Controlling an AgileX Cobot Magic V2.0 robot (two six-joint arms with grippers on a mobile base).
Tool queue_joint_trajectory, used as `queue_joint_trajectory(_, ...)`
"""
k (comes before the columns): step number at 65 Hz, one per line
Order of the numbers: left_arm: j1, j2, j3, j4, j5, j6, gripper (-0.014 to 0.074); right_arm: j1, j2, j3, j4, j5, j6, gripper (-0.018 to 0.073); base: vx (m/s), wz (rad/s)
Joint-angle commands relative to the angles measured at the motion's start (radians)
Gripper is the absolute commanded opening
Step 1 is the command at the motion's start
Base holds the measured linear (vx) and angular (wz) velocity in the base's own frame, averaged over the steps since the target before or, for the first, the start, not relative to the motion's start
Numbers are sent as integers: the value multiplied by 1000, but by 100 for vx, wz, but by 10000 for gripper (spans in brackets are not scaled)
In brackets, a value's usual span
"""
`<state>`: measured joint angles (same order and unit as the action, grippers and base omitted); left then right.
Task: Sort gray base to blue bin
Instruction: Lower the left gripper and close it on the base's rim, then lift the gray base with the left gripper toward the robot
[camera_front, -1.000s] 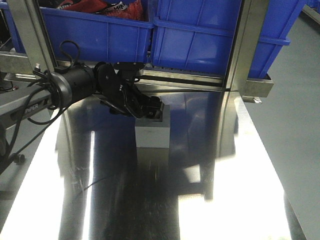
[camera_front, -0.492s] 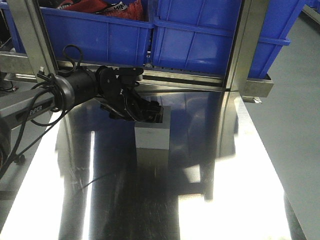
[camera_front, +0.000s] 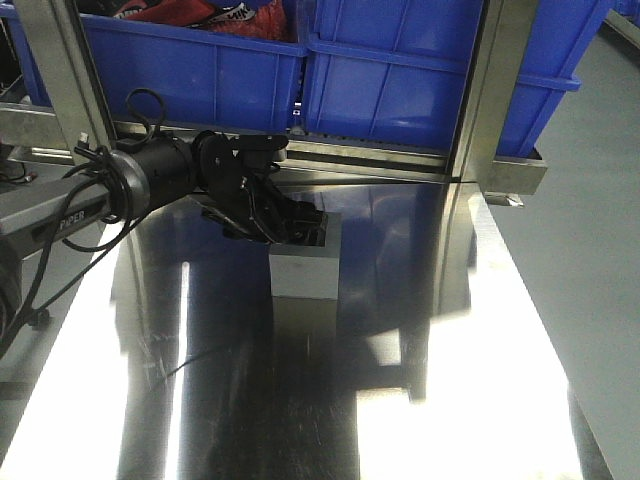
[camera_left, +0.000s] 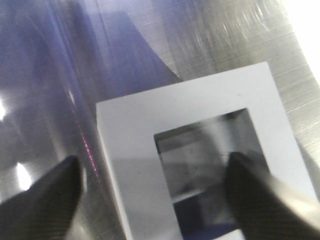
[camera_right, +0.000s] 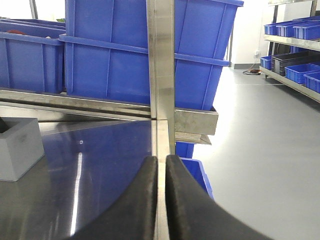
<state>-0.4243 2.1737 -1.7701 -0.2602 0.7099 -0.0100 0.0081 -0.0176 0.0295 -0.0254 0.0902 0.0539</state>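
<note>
The gray base (camera_front: 305, 268) stands on the steel table, a light-gray block with a square recess (camera_left: 210, 160) in its top. My left gripper (camera_front: 300, 226) is right on its top and open. In the left wrist view one finger (camera_left: 47, 200) is outside the block's left side and the other finger (camera_left: 262, 197) reaches into the recess, so the left gripper (camera_left: 152, 202) straddles that wall with gaps on both sides. Two blue bins (camera_front: 415, 75) stand side by side on the shelf behind. My right gripper (camera_right: 161, 162) is shut and empty, off to the right of the base (camera_right: 17, 147).
A steel upright (camera_front: 480, 90) rises at the back right of the table, another (camera_front: 60, 70) at the back left. The left bin (camera_front: 190, 75) holds red items. The table's right edge (camera_front: 545, 330) drops to the floor, where a small blue bin (camera_right: 197, 172) sits.
The left arm has shifted slightly right and its fingers have settled lower over the base's top. The base has not moved.
</note>
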Motion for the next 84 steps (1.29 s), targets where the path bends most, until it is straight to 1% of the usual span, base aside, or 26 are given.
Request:
queue_joint_trajectory(1, 4, -56, -27, -7, -16, -2, 484, -4, -8, 1, -6, -74, -7, -4, 0, 0)
queue_joint_trajectory(20, 4, -56, -27, -7, -1, -2, 392, -4, -8, 1, -6, -74, -7, -4, 0, 0)
queue_joint_trajectory(30, 4, -56, -27, -7, 16, -2, 314, -4, -8, 1, -6, -74, -7, -4, 0, 0)
queue_joint_trajectory(41, 4, -56, -27, -7, 20, -2, 204, -4, -8, 1, -6, -74, -7, -4, 0, 0)
queue_joint_trajectory(50, 4, -56, -27, -7, 20, -2, 153, -4, -8, 1, -6, -74, -7, -4, 0, 0)
queue_joint_trajectory(64, 4, -65, -27, -7, -3, -2, 148, -4, -8, 1, -6, -74, -7, -4, 0, 0)
queue_joint_trajectory(79, 4, -167, -27, -7, -122, 3, 151, -4, -8, 1, -6, -74, -7, -4, 0, 0)
queue_joint_trajectory(84, 4, -216, -27, -7, -150, 23, 151, -4, -8, 1, -6, -74, -7, -4, 0, 0)
